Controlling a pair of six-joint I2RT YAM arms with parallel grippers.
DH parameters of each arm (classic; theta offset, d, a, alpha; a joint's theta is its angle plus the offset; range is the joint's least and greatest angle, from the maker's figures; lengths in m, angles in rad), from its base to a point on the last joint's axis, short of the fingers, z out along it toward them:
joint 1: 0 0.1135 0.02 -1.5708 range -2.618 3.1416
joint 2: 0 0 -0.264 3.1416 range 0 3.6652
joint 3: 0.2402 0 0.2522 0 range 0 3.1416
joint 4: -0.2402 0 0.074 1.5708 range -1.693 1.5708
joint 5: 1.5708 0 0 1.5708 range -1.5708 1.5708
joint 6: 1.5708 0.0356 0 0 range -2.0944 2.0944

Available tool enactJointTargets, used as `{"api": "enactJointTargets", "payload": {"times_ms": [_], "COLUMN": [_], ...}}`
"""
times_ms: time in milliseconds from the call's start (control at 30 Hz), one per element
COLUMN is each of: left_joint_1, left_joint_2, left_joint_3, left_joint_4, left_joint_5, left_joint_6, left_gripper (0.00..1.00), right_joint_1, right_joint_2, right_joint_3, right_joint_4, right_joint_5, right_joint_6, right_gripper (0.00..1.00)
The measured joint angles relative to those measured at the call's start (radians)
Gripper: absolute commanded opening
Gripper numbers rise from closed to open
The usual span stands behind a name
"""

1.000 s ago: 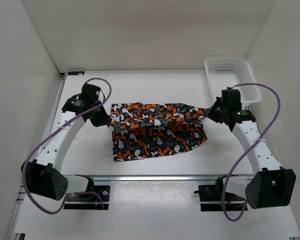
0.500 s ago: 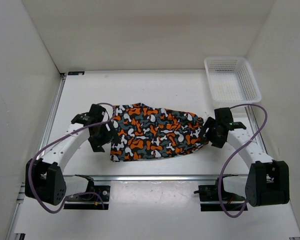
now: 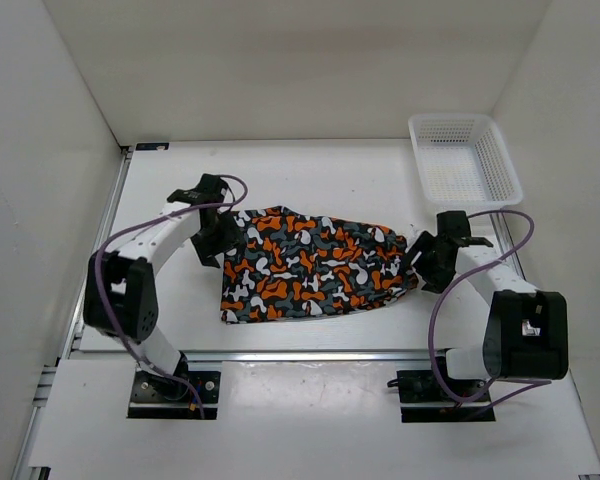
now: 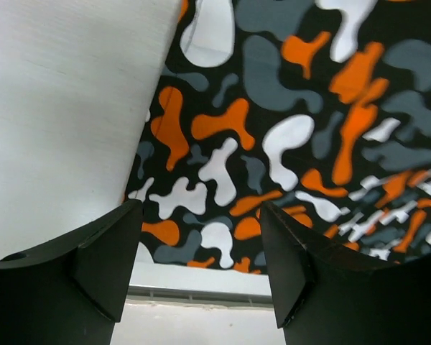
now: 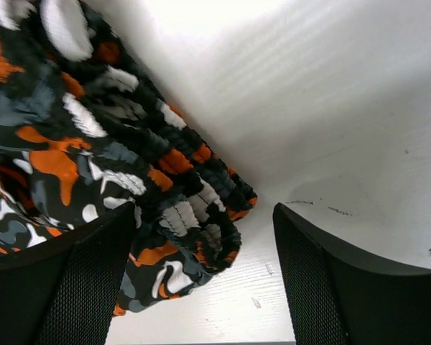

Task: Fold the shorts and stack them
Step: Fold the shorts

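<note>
Camouflage shorts (image 3: 315,265), orange, black, grey, white, folded flat, table centre

Bright, even white light fills the overhead view, with no hard glare; only faint, soft-edged shadows lie on the table (image 3: 380,170) along the lower edge of the shorts (image 3: 315,265). In the right wrist view the upper centre of the table washes out nearly to pure white (its grain is lost there). The left wrist view holds the print crisp, while the black fingers (image 4: 93,266) at the bottom edge look dark and slightly soft.
</note>
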Motion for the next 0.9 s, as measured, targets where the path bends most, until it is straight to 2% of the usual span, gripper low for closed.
{"api": "enactJointTargets", "payload": {"times_ms": [267, 333, 400, 600, 633, 700, 733, 900], "left_joint_1": [0.007, 0.009, 0.013, 0.032, 0.035, 0.044, 0.048, 0.09], "left_joint_2": [0.146, 0.151, 0.151, 0.151, 0.151, 0.151, 0.151, 0.148], "left_joint_3": [0.041, 0.041, 0.043, 0.049, 0.049, 0.049, 0.049, 0.049], "left_joint_4": [0.013, 0.021, 0.022, 0.023, 0.025, 0.025, 0.025, 0.026], "left_joint_5": [-0.014, -0.014, -0.016, -0.016, -0.016, -0.016, -0.016, -0.014], "left_joint_6": [0.01, 0.011, 0.014, 0.023, 0.025, 0.031, 0.034, 0.049], "left_gripper": [0.73, 0.73, 0.72, 0.72, 0.72, 0.72, 0.72, 0.72], "right_joint_1": [-0.01, -0.015, -0.019, -0.019, -0.019, -0.019, -0.019, -0.019], "right_joint_2": [0.004, 0.02, 0.031, 0.055, 0.057, 0.057, 0.057, 0.057], "right_joint_3": [-0.082, -0.08, -0.081, -0.084, -0.084, -0.084, -0.084, -0.084], "right_joint_4": [0.076, 0.109, 0.138, 0.174, 0.178, 0.182, 0.184, 0.183], "right_joint_5": [-0.056, -0.069, -0.08, -0.084, -0.084, -0.084, -0.084, -0.08], "right_joint_6": [0.026, 0.034, 0.044, 0.069, 0.071, 0.073, 0.074, 0.077], "right_gripper": [0.68, 0.6, 0.48, 0.27, 0.18, 0.09, 0.0, 0.0]}}
